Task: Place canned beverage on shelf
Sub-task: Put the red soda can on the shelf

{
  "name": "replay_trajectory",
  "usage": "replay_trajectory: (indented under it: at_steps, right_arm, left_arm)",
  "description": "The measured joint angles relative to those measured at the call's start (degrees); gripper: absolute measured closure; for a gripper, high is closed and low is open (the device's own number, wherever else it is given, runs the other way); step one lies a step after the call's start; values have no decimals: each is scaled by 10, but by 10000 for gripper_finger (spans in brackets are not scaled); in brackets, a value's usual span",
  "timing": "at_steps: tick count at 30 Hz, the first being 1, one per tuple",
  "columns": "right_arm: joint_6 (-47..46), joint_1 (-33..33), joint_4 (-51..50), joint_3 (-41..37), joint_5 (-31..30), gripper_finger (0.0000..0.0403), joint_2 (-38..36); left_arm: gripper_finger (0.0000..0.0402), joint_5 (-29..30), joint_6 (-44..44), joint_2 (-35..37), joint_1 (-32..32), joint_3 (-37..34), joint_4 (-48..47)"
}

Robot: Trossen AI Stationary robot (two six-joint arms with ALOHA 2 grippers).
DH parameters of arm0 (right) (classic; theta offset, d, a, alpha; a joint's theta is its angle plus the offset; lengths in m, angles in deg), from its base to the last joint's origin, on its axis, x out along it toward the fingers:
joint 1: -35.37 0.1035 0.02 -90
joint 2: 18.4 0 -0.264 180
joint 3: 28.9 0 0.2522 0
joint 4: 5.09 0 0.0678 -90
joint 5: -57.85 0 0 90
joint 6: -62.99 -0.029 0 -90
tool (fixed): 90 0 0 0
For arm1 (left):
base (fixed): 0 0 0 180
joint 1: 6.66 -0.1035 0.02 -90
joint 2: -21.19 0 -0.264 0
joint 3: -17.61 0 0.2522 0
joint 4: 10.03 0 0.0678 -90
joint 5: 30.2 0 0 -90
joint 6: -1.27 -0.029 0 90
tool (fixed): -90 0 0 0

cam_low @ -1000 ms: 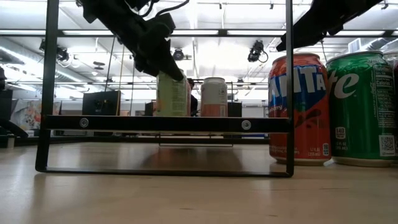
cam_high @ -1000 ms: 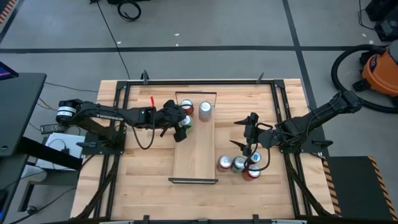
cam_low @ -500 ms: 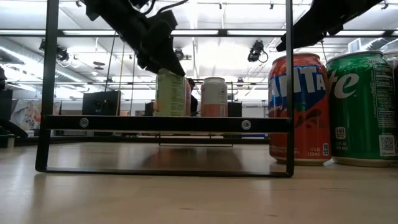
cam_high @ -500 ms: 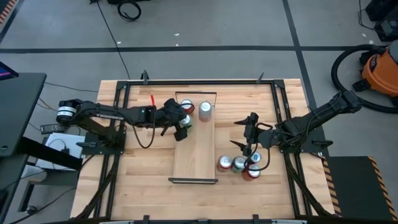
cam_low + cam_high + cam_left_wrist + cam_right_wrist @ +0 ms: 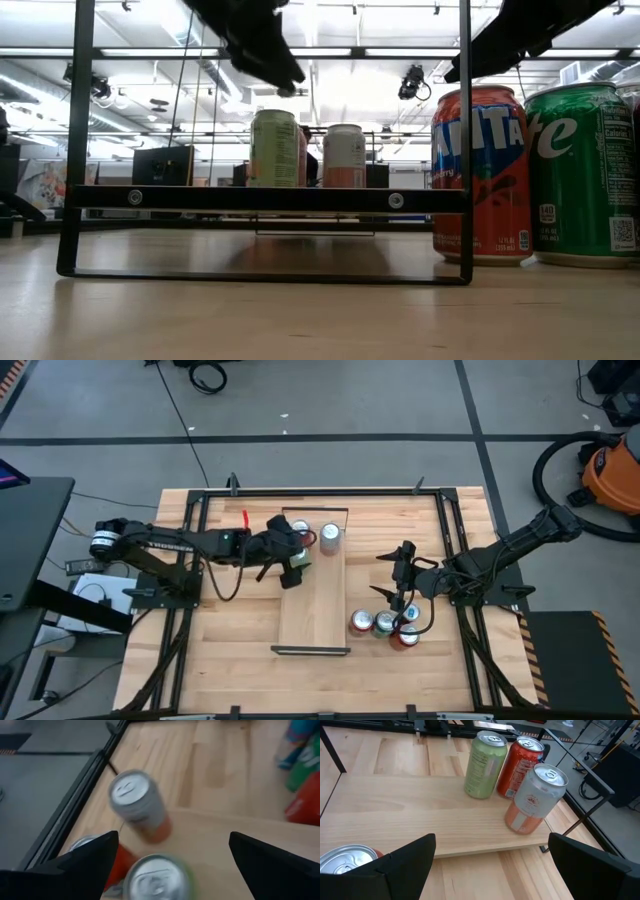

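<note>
Now three cans stand upright at one end of the shelf (image 5: 314, 605): a green can (image 5: 485, 765), a red can (image 5: 522, 766) and a silver-and-orange can (image 5: 535, 798). The left gripper (image 5: 290, 550) hangs released just above the green one. The right gripper (image 5: 399, 591) gapes empty over the table (image 5: 230, 630).

Three upright cans (image 5: 485, 765) stand clustered at the light-wood shelf's (image 5: 410, 815) end.

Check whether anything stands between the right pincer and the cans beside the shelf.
Nothing visible does. The open right pincer hovers just above the cluster of cans on the slatted wooden tabletop, right of the long light-wood shelf.
</note>
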Motion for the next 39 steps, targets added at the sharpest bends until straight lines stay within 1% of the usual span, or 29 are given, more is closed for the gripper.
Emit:
replay_trajectory:
  at_steps: [3, 7, 10, 16, 21, 25, 34, 37, 39]
  right_arm:
    - [-4, 0, 0, 0, 8, 6, 0]
    - [-4, -1, 7, 1, 93, 6, 10]
    - [-14, 1, 0, 13, 132, 7, 31]
    - [-34, 6, -65, 76, 178, 11, 106]
    - [-22, 17, -122, 140, 230, 11, 167]
    - [-13, 20, -144, 181, 269, 11, 205]
    - [6, 16, -196, 247, 284, 9, 293]
    - [14, 14, -225, 256, 284, 12, 316]
    - [19, 14, -223, 258, 283, 18, 328]
  left_arm:
    - [9, 0, 9, -3, 22, 5, 5]
    - [9, -1, 24, -9, 50, 6, 16]
    - [9, 0, 33, -10, 63, 6, 39]
    - [9, 0, 36, -11, 60, 6, 52]
    - [8, 0, 37, -11, 44, 6, 51]
    - [8, 2, 37, -11, 34, 6, 51]
    - [8, 1, 34, -11, 34, 6, 34]
    - [8, 1, 34, -11, 34, 6, 26]
    - [8, 1, 34, -11, 34, 6, 22]
